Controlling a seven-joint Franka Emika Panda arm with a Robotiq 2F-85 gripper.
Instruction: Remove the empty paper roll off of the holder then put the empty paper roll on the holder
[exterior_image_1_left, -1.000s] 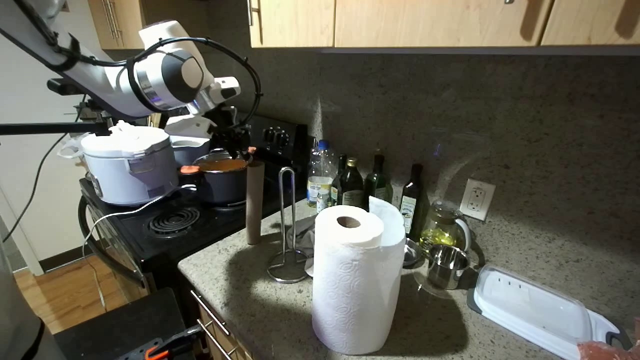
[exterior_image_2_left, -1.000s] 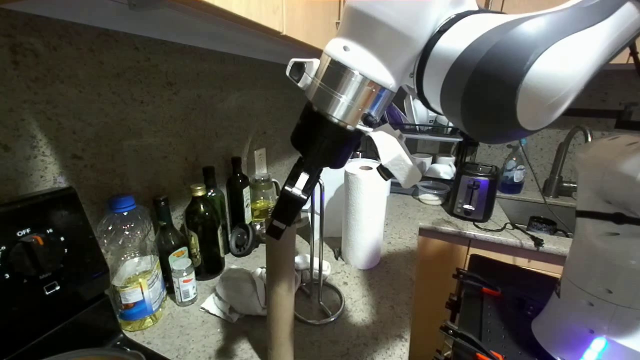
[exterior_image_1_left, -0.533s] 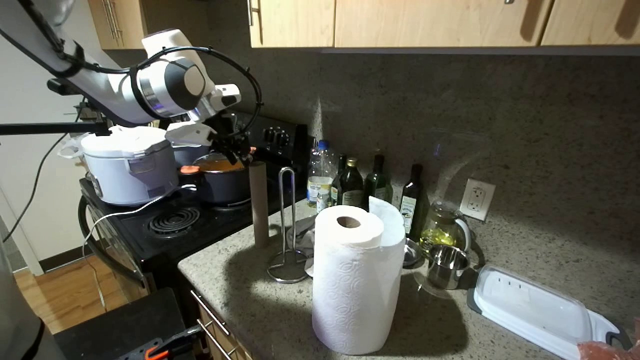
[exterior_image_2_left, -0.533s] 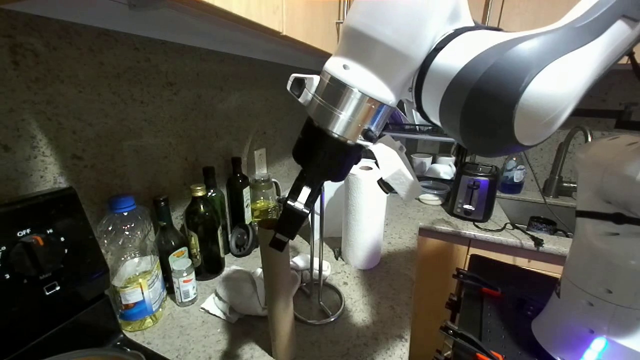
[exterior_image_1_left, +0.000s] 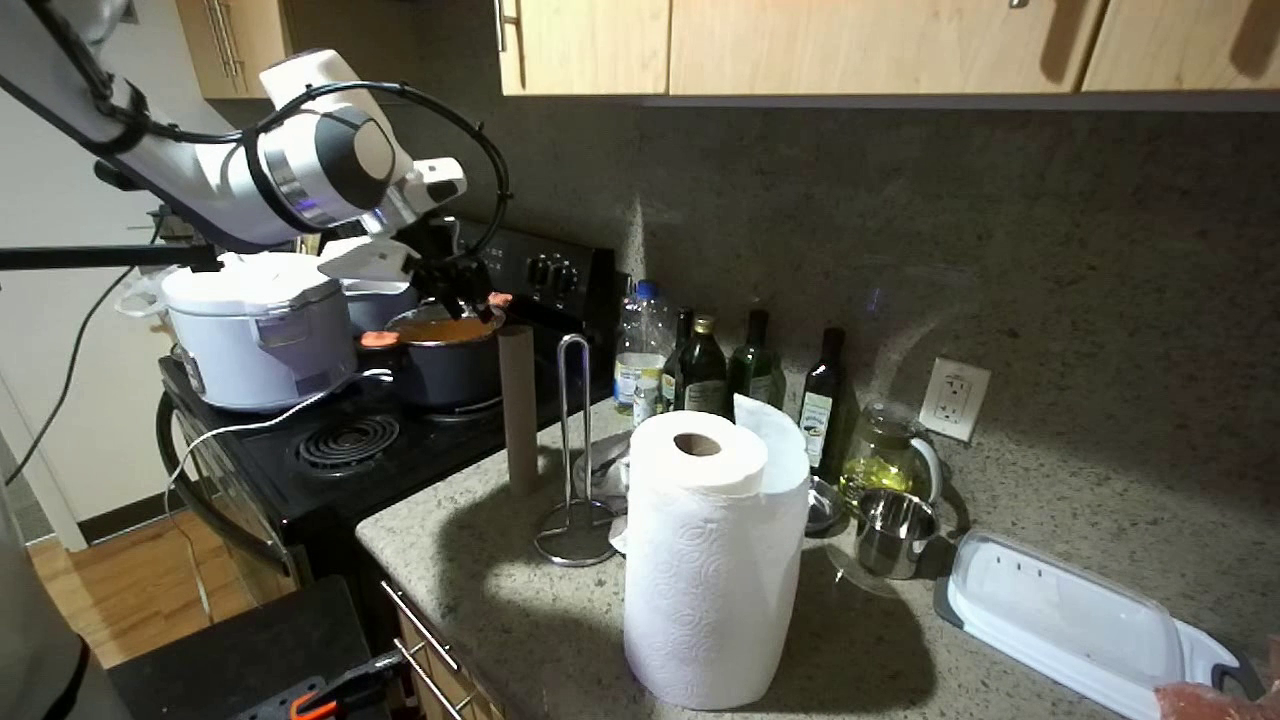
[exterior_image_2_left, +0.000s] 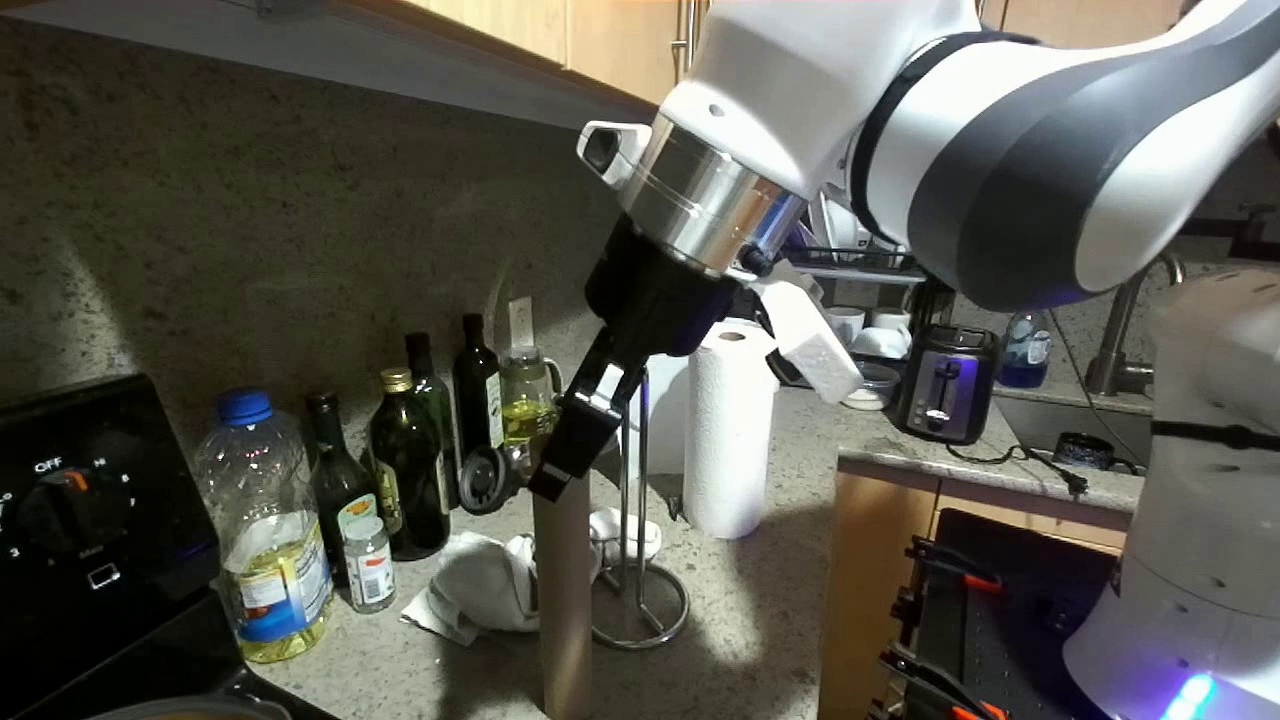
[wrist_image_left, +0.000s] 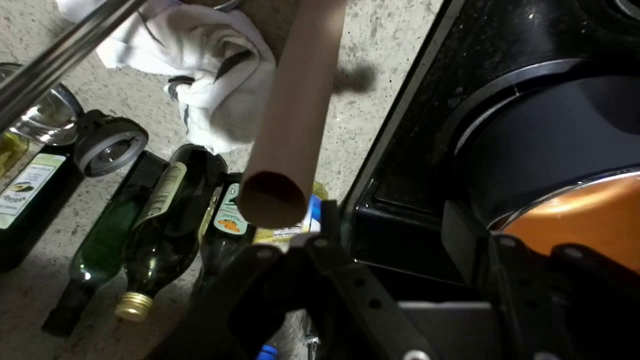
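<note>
The empty paper roll, a slim brown cardboard tube (exterior_image_1_left: 518, 410), stands near upright on the counter beside the holder in both exterior views (exterior_image_2_left: 566, 610). In the wrist view the tube (wrist_image_left: 300, 105) shows its open end just left of the left finger, not between the fingers. The holder (exterior_image_1_left: 587, 430), a metal wire loop on a ring base, stands bare on the counter, also in an exterior view (exterior_image_2_left: 643, 500). A metal rod at the wrist view's upper left seems part of it. My gripper (wrist_image_left: 392, 220) is open and empty by the tube's top (exterior_image_1_left: 475, 300); contact cannot be told.
A fat white paper towel roll (exterior_image_1_left: 700, 590) stands near the holder. Several bottles (exterior_image_2_left: 405, 460) line the wall. A cloth (exterior_image_2_left: 480, 585) lies behind the tube. The stove holds a dark pot (exterior_image_1_left: 445, 370) and a white cooker (exterior_image_1_left: 255, 330), close to the gripper.
The gripper dipped, then rose and drew slightly back from the tube's top. The tube shifted a little and leaned half a second ago; it now stands nearer upright. The holder has not moved.
</note>
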